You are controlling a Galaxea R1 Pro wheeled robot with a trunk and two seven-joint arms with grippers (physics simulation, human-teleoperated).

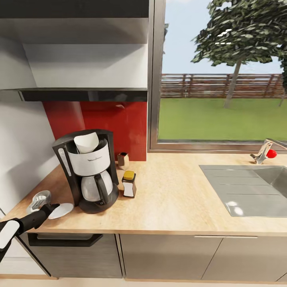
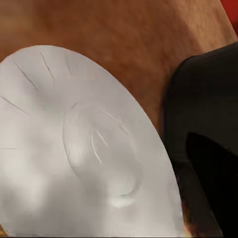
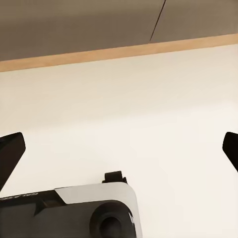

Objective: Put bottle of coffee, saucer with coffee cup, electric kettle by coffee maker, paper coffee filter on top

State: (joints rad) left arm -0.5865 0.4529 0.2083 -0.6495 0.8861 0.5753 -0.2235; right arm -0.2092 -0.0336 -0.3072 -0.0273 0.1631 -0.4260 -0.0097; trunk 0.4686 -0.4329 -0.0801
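Observation:
The black coffee maker (image 1: 89, 171) stands on the wooden countertop (image 1: 175, 199) at the left, with a white paper filter (image 1: 87, 142) in its top. Just right of it stands the coffee bottle (image 1: 128, 184) with a yellow lid. The white saucer (image 1: 61, 210) lies by the coffee maker's left front and shows up close as saucer (image 2: 74, 148) beside the black base (image 2: 203, 109). A greyish cup (image 1: 39, 200) lies tilted behind the saucer. My left gripper (image 1: 53, 207) sits at the saucer's rim and looks open. My right gripper (image 3: 119, 148) is open over pale floor.
A small jar (image 1: 123, 160) stands by the red backsplash behind the bottle. A steel sink (image 1: 255, 187) with a tap (image 1: 263, 151) takes up the counter's right end. A dark-edged open shelf hangs above the coffee maker. A white wall borders the counter's left.

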